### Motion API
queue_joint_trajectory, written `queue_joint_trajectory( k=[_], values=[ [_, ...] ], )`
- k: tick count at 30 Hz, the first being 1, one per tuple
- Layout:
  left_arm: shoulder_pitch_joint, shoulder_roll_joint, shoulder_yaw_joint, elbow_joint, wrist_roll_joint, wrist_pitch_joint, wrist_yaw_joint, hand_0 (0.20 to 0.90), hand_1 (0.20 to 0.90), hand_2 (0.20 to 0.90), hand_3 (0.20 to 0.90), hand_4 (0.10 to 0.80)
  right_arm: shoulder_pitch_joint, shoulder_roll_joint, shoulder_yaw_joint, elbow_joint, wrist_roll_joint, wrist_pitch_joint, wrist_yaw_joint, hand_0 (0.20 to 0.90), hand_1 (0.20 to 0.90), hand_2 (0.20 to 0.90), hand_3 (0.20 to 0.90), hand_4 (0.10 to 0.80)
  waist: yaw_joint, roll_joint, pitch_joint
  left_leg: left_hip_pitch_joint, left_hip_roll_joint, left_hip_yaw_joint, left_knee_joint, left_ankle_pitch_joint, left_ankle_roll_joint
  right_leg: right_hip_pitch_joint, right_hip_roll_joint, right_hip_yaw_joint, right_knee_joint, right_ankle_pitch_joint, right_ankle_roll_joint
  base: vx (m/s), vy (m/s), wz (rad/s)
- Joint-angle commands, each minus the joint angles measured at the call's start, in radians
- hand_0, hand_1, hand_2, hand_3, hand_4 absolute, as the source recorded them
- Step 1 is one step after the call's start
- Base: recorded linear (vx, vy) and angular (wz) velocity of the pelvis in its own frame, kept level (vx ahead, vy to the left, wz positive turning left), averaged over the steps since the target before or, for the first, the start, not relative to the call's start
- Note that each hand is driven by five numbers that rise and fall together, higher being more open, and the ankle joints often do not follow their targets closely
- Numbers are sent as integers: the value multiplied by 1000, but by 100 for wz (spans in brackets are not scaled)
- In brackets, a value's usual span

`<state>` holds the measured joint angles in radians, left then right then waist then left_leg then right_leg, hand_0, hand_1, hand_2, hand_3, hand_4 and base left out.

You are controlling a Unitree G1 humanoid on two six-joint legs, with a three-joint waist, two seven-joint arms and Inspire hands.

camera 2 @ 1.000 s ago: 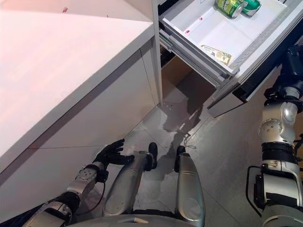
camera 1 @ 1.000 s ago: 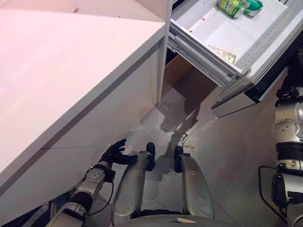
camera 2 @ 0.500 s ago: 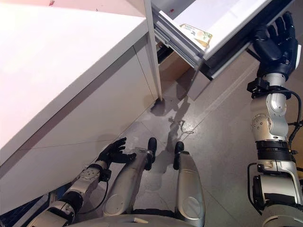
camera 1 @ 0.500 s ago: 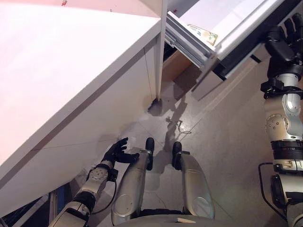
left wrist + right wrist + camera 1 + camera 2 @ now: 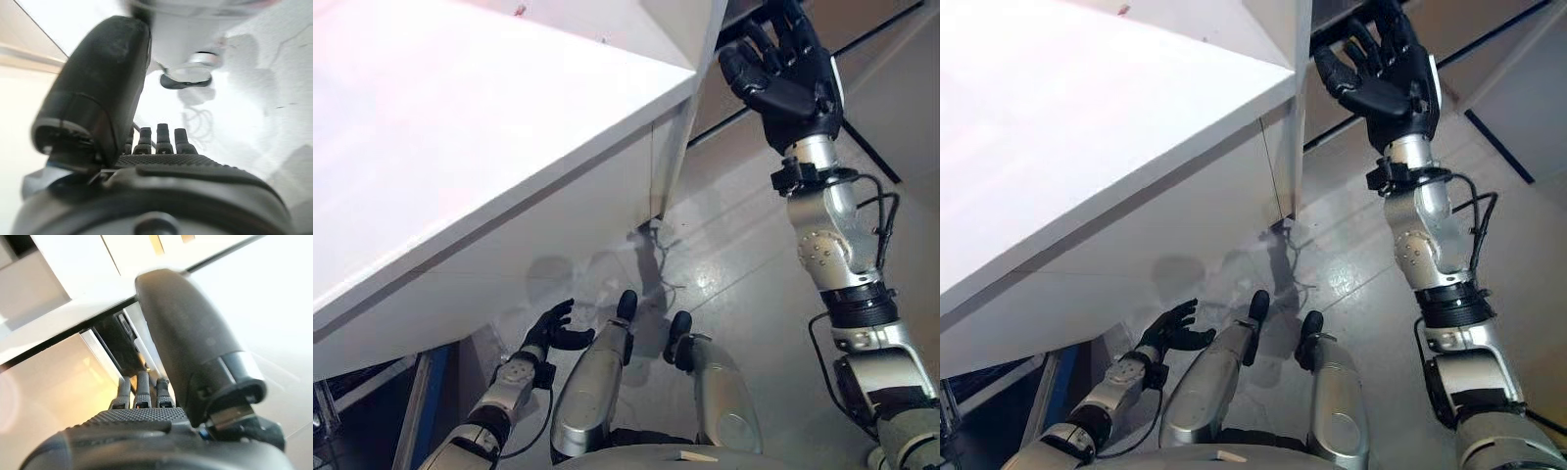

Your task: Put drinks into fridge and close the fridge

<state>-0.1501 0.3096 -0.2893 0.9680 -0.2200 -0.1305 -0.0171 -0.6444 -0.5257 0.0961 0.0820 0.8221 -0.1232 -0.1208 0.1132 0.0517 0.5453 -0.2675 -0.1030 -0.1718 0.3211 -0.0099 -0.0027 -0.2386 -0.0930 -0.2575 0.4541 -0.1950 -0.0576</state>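
Note:
My right hand [image 5: 785, 76] is raised with its fingers straight and spread, pointing at the fridge's front [image 5: 886, 69] just right of the white counter's corner. Its wrist view shows straight fingers [image 5: 142, 387] pointing at a dark gap [image 5: 115, 335] between a white edge and a beige panel [image 5: 49, 372]. No drink can shows in any view, and neither hand holds one. My left hand [image 5: 552, 328] hangs low beside the counter's base, open and holding nothing.
A large white counter [image 5: 460, 147] fills the left and upper left, its side panel [image 5: 509, 245] dropping to the grey floor [image 5: 734, 264]. A blue strip [image 5: 416, 411] stands at the lower left by the counter's base.
The whole picture has shifted, so the camera moved. The open drawer with the green cans has left the view. My right hand rose from the drawer's front edge to the fridge's front.

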Motion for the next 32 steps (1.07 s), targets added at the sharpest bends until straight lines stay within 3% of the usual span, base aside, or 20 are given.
queue_joint_trajectory(
  k=[1,7,16,20,25,32],
  values=[
    [133,47,-11,-34,75,-16,-8,900,900,900,900,800,-192,-32,-42,-136,-125,-110,2,900,900,900,900,800,52,-21,-127,65,-21,53,9,-99,57,66,-21,43,-9,15,37,100,-9,2],
    [167,43,15,-17,116,-5,-16,900,900,900,900,800,-109,-85,-100,-129,-247,-117,-113,900,900,900,900,800,12,-51,-198,148,-11,78,-57,-106,64,144,2,81,-137,55,55,96,1,-3],
    [183,24,42,-34,76,0,-54,900,900,900,900,800,123,-110,-162,-72,-176,-65,-79,900,900,900,900,800,-61,-86,-317,241,20,161,-181,-94,51,207,39,144,-303,124,88,60,6,-27],
    [187,5,66,-27,45,20,-53,900,900,900,900,800,310,-40,-170,13,-129,-45,4,900,900,900,900,800,-94,-93,-368,277,33,205,-234,-86,48,225,49,162,-364,154,101,33,13,-28],
    [207,-21,104,-20,-12,45,-60,900,900,900,900,800,522,77,-134,199,-208,-70,134,900,900,900,900,800,-123,-92,-420,325,47,251,-312,-63,38,253,59,162,-441,190,117,12,6,-27],
    [211,-15,151,23,-34,52,-74,900,900,900,900,800,644,194,-47,518,-237,14,116,900,900,900,900,800,-139,-83,-437,347,51,271,-333,-60,37,267,64,152,-436,176,116,-1,3,-13]
  ],
)
